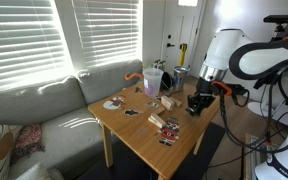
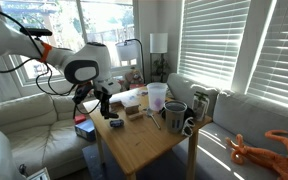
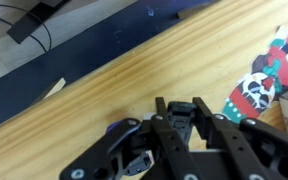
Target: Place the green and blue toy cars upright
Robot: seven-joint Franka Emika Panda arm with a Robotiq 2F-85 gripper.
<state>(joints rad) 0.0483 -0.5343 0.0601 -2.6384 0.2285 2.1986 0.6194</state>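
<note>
Looking through your wrist camera, you see the black Robotiq gripper (image 3: 181,108) low over the light wooden table (image 3: 94,95), close to the table edge, with dark floor beyond. Its jaws are partly closed, with a small gap left between the fingertips. Something dark sits in that narrow gap, held between the pads.

The tiny dark blue toy car (image 3: 119,128) lies on the wood just beside the fingers and partly hidden under the linkage. Whether it stands on its wheels cannot be told. The dark green car can be picked out between the fingertips in the wrist view.

A flat cutout patterned in red, white and green (image 3: 256,88) lies further along the table, apart from the fingers.

In both exterior views the gripper (image 1: 197,103) (image 2: 105,112) hangs over the table corner nearest the arm's base. A pale translucent plastic cup (image 2: 157,96) and a dark mug (image 2: 174,117) stand towards the opposite side of the table (image 2: 149,145), well apart from the gripper.
</note>
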